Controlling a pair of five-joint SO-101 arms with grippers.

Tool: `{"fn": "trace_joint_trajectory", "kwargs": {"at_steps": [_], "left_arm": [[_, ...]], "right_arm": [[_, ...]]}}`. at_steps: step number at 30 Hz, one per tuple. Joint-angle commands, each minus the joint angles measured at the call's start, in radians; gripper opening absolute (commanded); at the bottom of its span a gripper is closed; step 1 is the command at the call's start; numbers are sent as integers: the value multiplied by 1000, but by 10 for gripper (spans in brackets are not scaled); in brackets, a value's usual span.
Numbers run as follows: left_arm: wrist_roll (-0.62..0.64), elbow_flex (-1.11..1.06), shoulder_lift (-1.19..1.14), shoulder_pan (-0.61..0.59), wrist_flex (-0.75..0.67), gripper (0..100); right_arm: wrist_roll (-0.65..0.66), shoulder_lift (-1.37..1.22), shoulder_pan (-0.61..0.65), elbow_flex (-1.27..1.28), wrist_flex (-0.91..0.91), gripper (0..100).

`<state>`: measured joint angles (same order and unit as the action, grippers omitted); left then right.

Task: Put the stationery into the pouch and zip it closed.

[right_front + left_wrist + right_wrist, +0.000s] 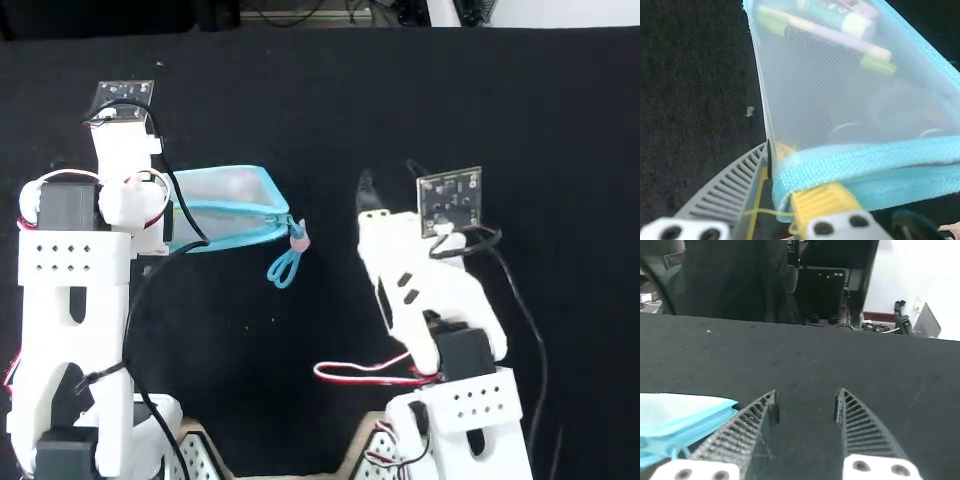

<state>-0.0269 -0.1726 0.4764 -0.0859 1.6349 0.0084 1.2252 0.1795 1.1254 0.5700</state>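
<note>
A translucent pouch [228, 205] with turquoise trim is held above the black table, its zip pull and turquoise loop [288, 262] trailing at its right end. My left gripper [782, 187] is shut on the pouch's [840, 100] zip-edge corner. Through the mesh I see a glue stick [840, 12], a pen [825, 32] with green ends and round shapes. My right gripper [368, 190] stands open to the right of the pouch, apart from it; in the right wrist view its fingers [752, 425] are spread with nothing between them, and the pouch [680, 417] is off to one side.
The black cloth [450, 100] covers the whole table. Red and white cables [360, 370] run along the right arm's base. Dark equipment and a white wall [910, 280] stand beyond the table's far edge.
</note>
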Motion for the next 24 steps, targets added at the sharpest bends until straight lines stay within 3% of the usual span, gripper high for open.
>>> {"fn": "trace_joint_trajectory", "kwargs": {"at_steps": [1,11,24], "left_arm": [[12,-13,-12,2,-6,30],[12,-13,-12,2,-6,30],[12,-13,-12,2,-6,30]], "right_arm": [[3,1,-52,-54,-49,174],[3,1,-133,209,-500,173],[-3,2,-150,278,-612,173]]}}
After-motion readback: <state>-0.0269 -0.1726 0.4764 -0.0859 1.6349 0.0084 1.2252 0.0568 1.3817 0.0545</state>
